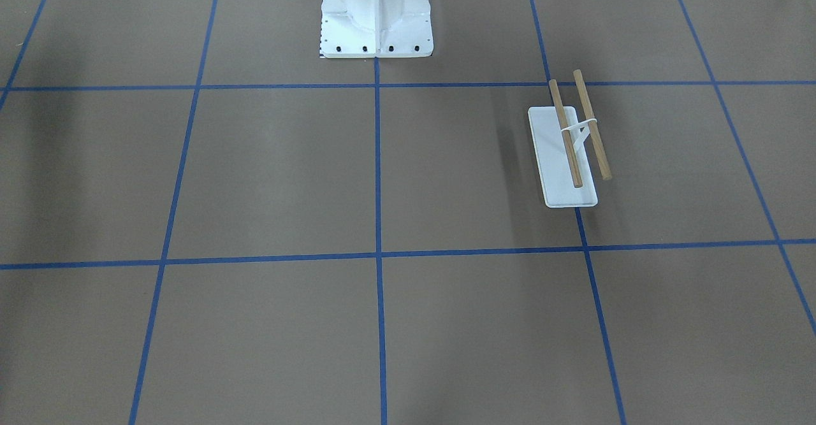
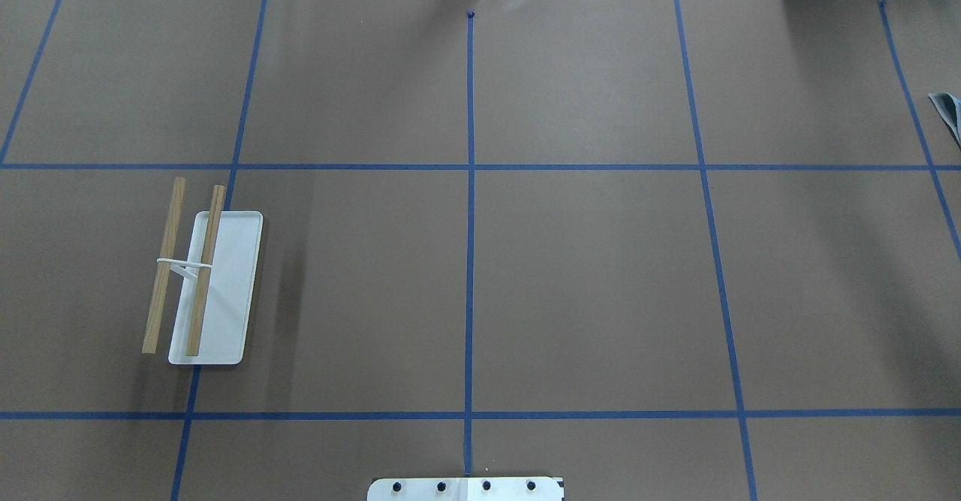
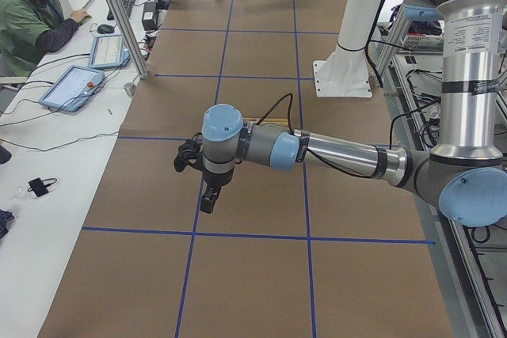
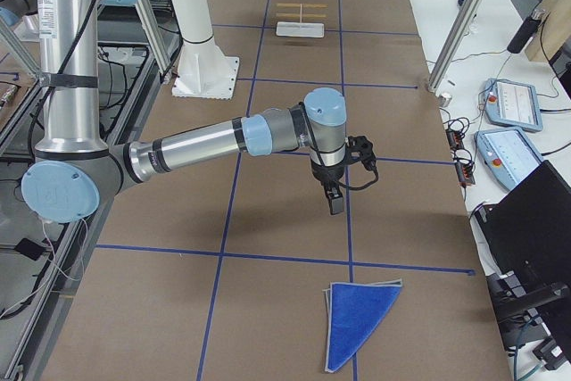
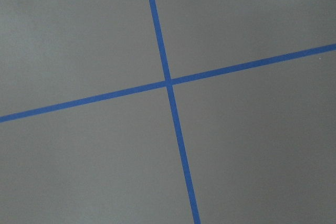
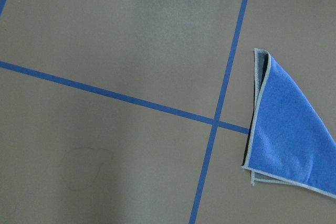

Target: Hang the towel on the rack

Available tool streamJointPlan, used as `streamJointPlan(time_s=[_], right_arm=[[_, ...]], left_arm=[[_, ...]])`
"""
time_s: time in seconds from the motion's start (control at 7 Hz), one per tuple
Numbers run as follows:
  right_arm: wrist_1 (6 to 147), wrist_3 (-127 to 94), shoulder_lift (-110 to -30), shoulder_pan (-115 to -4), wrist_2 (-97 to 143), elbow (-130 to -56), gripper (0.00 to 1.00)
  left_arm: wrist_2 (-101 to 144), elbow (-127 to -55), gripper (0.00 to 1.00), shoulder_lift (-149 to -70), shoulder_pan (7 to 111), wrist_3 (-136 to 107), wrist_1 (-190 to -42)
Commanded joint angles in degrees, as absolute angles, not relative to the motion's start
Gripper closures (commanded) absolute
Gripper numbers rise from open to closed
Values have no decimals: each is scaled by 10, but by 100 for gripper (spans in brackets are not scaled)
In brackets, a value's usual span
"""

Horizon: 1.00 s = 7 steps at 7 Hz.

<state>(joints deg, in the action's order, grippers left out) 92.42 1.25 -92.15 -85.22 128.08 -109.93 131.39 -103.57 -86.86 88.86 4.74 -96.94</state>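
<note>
The towel [image 4: 357, 318] is a blue cloth with pale trim, folded into a triangle, flat on the table near its end on my right side. It also shows in the right wrist view [image 6: 291, 129]. The rack [image 2: 214, 283] stands far away on my left side, with a white base and two bare brown dowels; it also shows in the front view [image 1: 564, 157]. My right gripper [image 4: 335, 204] hangs above the table, short of the towel. My left gripper [image 3: 207, 202] hangs above the table well away from the rack. Whether either gripper is open or shut I cannot tell.
The big white bolted pedestal [image 1: 376, 11] stands at the table's robot side. An operator [image 3: 32, 13] sits at a side desk with tablets [image 3: 75, 85]. Aluminium posts [image 3: 119, 13] stand at the table's far edge. Blue tape lines grid the brown table.
</note>
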Motion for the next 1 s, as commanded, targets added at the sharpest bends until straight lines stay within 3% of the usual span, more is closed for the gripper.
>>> streamJointPlan(time_s=[0.0,0.29,0.71,0.86], right_arm=[[925,21,-930,-853,1285,-1108,0],[924,39,-916,-852,1259,-1085,0],[901,126,-818,-853,1249,-906,0],[799,125,-809,-854,1255,-818,0]], left_arm=[[1316,-1022,1,-873,889,42,-1055],[1316,-1025,1,-873,889,44,-1065],[1316,-1020,1,-865,889,42,-1085],[1316,-1020,1,-864,889,42,-1085]])
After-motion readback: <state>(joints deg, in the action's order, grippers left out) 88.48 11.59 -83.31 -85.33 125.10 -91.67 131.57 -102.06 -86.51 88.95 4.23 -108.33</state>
